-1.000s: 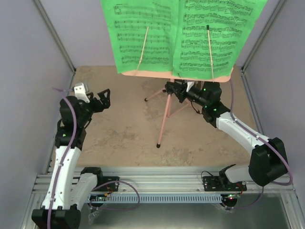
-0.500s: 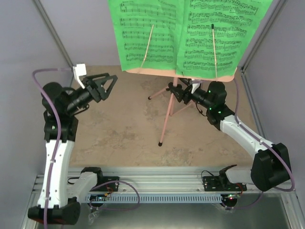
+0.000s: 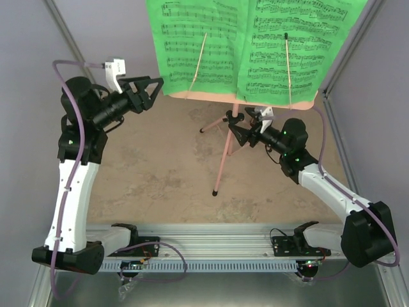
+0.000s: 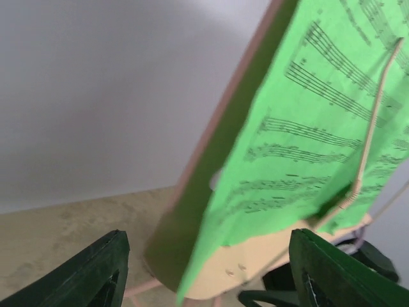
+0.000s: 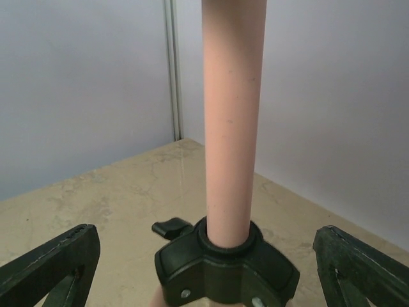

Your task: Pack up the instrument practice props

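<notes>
right gripper (image 3: 230, 126): jaws wide apart, 1 finger on each side of the pink pole (image 5: 230, 128), neither touching it, just above the black tripod collar (image 5: 227, 272).
left gripper (image 3: 156, 91): jaws apart and empty, raised beside the left edge of the desk (image 4: 255, 265), not yet on it.
music stand (image 3: 223, 160): upright on its 3 legs, centre-far on the table (image 3: 147, 185).
green pages (image 3: 249, 45): 2 sheets spread on the desk, each pinned by a thin holder arm (image 3: 198, 61).
metronome: not in view.
progress: my read is that nothing is packed yet; the pages are still to lift off and the stand still to fold, and no case is visible.
writing: printed staves only; no title, brand or label legible.
</notes>
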`<action>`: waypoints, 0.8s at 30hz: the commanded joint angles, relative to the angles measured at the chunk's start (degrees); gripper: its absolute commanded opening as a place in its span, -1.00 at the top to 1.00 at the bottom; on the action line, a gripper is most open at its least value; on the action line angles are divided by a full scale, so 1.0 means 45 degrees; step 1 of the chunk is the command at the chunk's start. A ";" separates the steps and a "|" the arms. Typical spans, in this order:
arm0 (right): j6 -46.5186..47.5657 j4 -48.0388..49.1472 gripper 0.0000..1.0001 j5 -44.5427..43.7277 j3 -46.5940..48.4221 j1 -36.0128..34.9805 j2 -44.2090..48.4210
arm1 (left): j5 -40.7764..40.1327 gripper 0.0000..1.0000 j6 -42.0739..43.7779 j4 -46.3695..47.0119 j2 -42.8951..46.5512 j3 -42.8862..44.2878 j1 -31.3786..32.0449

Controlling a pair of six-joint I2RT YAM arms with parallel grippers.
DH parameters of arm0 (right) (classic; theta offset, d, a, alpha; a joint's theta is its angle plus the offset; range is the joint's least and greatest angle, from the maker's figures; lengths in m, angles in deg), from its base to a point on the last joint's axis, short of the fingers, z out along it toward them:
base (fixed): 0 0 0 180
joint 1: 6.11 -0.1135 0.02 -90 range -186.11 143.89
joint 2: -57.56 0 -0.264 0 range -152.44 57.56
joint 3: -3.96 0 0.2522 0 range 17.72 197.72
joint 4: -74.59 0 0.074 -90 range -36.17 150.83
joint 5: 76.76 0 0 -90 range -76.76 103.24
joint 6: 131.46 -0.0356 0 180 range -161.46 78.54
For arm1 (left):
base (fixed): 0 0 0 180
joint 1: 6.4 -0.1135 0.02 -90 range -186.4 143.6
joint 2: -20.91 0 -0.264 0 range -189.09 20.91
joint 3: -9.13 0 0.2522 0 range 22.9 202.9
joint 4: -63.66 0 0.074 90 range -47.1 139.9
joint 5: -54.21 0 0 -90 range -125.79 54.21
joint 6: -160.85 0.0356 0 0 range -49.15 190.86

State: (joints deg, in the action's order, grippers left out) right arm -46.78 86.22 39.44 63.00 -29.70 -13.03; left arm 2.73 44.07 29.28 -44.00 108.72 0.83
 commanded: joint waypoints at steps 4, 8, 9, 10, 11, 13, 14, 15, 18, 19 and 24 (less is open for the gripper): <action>-0.0321 0.0505 -0.88 0.0006 -0.0881 0.0048 0.0613 | -0.0915 -0.23 0.1044 -0.0856 -0.0443 0.0504 0.0207; -0.0495 0.0263 -0.88 0.0046 -0.1121 0.0041 0.0874 | -0.1504 -0.05 0.1903 -0.1840 -0.1083 0.1365 0.1206; -0.0636 0.0466 -0.88 -0.0034 -0.1366 0.0035 0.1017 | -0.1641 -0.05 0.1992 -0.1867 -0.1138 0.1410 0.1434; -0.0758 0.0597 -0.88 -0.0125 -0.1670 0.0029 0.1167 | -0.1763 -0.04 0.2064 -0.1846 -0.1155 0.1399 0.1616; -0.0862 0.0754 -0.88 -0.0219 -0.1925 0.0041 0.1322 | -0.1908 -0.01 0.2102 -0.1800 -0.1189 0.1412 0.1737; -0.0895 0.0666 -0.89 -0.0345 -0.2238 0.0019 0.1537 | -0.2226 0.05 0.2134 -0.1772 -0.1218 0.1418 0.1861; -0.0903 0.0550 -0.89 -0.0364 -0.2306 0.0030 0.1613 | -0.2332 0.06 0.2152 -0.1776 -0.1219 0.1400 0.1902; -0.0894 0.0442 -0.89 -0.0366 -0.2383 0.0031 0.1681 | -0.2421 0.08 0.2167 -0.1793 -0.1219 0.1403 0.1909; -0.1021 0.0435 -0.89 -0.0314 -0.2711 0.0041 0.1931 | -0.2506 0.14 0.2057 -0.1650 -0.1128 0.1365 0.1927; -0.1051 0.0450 -0.90 -0.0323 -0.2755 0.0045 0.1972 | -0.2482 0.17 0.1962 -0.1521 -0.1080 0.1332 0.1930; -0.1200 0.0661 -0.90 -0.0360 -0.3040 0.0038 0.2099 | -0.2188 0.25 0.1478 -0.0947 -0.0813 0.1147 0.1969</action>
State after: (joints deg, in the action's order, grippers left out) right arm -51.00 87.42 38.46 50.72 -29.70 -4.53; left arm -7.43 52.31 22.07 -49.55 113.55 9.33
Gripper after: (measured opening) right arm 0.949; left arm 0.386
